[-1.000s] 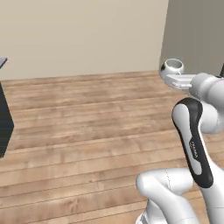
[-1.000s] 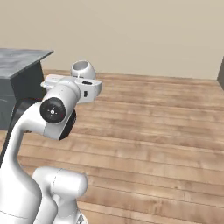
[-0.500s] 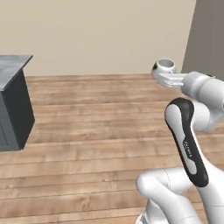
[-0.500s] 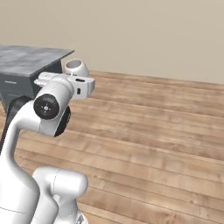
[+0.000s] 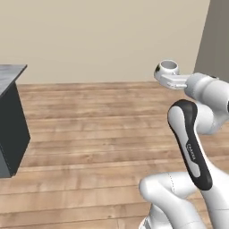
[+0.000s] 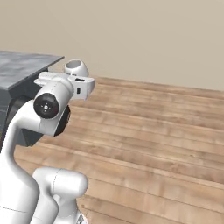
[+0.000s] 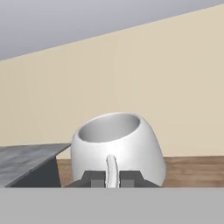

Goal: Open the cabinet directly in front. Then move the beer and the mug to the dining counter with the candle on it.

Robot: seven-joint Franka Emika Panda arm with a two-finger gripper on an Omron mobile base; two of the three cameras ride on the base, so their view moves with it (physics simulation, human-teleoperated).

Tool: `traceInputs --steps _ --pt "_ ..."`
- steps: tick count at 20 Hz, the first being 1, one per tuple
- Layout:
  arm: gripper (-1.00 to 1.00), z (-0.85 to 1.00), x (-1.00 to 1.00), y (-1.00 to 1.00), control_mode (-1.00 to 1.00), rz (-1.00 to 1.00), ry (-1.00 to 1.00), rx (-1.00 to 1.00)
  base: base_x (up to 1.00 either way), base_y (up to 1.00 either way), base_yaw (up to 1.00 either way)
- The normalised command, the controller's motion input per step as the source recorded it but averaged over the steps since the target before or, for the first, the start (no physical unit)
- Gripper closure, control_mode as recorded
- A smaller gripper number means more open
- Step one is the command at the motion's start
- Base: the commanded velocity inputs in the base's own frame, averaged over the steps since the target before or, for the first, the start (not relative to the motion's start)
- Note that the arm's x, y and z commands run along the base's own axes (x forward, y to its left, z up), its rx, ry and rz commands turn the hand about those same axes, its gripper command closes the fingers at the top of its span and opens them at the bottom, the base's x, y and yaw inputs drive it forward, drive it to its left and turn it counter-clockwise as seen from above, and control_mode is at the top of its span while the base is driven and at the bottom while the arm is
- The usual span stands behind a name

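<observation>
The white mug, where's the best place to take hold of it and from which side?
By its handle, coming from the handle side, as the hand does now: the thin loop fits between the closed fingers, while the mug has a wide, rounded, smooth body.

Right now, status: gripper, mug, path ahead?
Gripper shut on mug handle, mug carried upright. Counter ahead-left. Bare wood floor in front, nothing in the way.

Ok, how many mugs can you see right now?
1. The white mug is held by its handle in the shut hand, carried above the wooden floor. Any other would be out of frame.
</observation>
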Motion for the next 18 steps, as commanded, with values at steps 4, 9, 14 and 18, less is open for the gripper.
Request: traceInputs --steps 4,9,14,18 --pt "1.00 0.00 0.00 0.00 1.00 0.00 0.00 0.00 1.00 0.27 0.00" --pt "1.00 0.00 0.00 0.00 1.00 0.00 0.00 0.00 1.00 0.45 -0.01" --pt "1.00 0.00 0.00 0.00 1.00 0.00 0.00 0.00 1.00 0.63 -0.10" --pt "1.00 0.00 0.00 0.00 1.00 0.00 0.00 0.00 1.00 0.62 -0.10"
